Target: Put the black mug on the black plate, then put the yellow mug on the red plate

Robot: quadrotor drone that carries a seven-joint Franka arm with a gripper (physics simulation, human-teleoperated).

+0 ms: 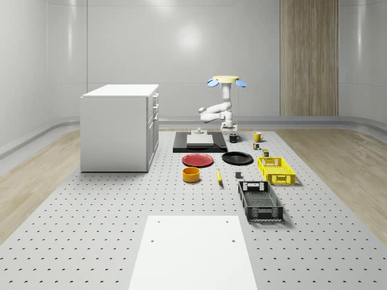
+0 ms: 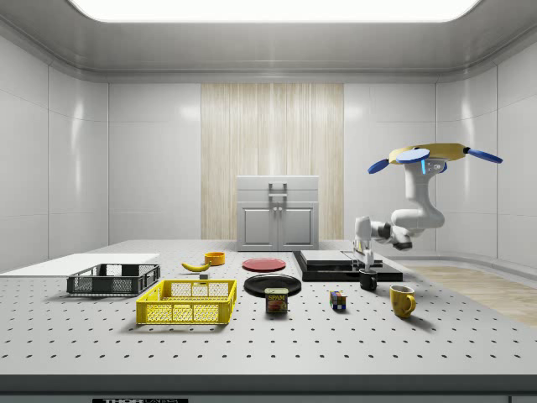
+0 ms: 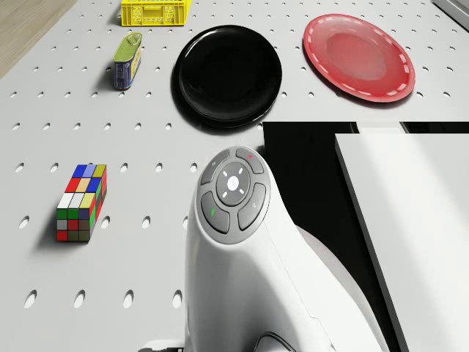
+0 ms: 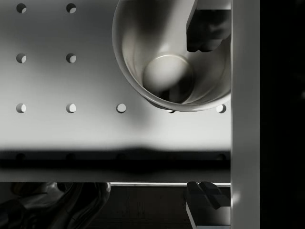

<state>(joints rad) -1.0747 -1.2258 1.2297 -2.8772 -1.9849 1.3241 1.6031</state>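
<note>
step: grasp black mug (image 4: 174,57) | my gripper (image 4: 206,119) open wide, empty (one finger inside rim) | drone hovers above | centre wall, then close

Drone (image 2: 430,154): flat yellow body, blue rotor blades. Arm (image 3: 242,249) glossy white, rounded segments, grey round button pad on top with tiny red and green marks. Claw fingers (image 4: 206,28) dark, blocky.
</note>
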